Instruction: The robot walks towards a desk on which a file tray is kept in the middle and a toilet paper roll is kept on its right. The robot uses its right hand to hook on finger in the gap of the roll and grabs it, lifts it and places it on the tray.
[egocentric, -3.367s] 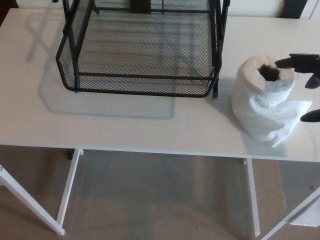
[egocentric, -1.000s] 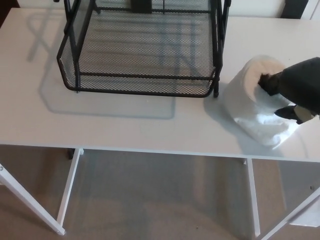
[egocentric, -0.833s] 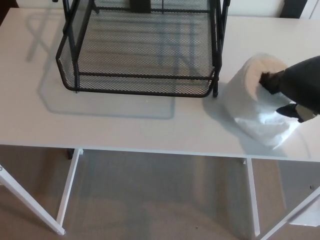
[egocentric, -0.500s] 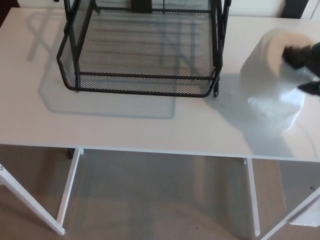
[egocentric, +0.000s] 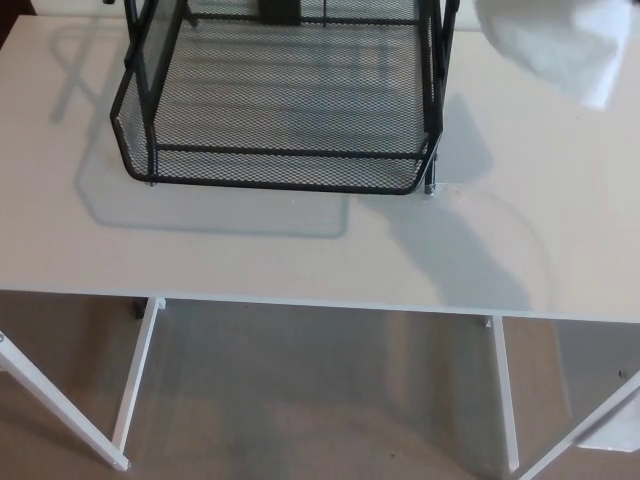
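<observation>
The white desk fills most of the head view, its top bare along the near edge, with pale legs and a grey carpeted floor showing beneath. A long soft shadow lies across the desk's right half, running from near the tray's front right corner toward the near edge.

The black wire-mesh file tray stands on the far middle of the desk, its lower basket open and holding nothing, with black upright posts rising at its corners out of the top of the picture. Its own grey shadow falls to the left and front of it on the desk.

The toilet paper roll shows only in part, at the upper right corner. It is blurred and cut by the top edge, clear of the desk surface, up and to the right of the tray's right posts, with a loose sheet hanging at its lower right. Its core gap cannot be seen.

Neither hand shows in the picture, so no fingers are visible and their state cannot be told; places relative to them cannot be given either.
</observation>
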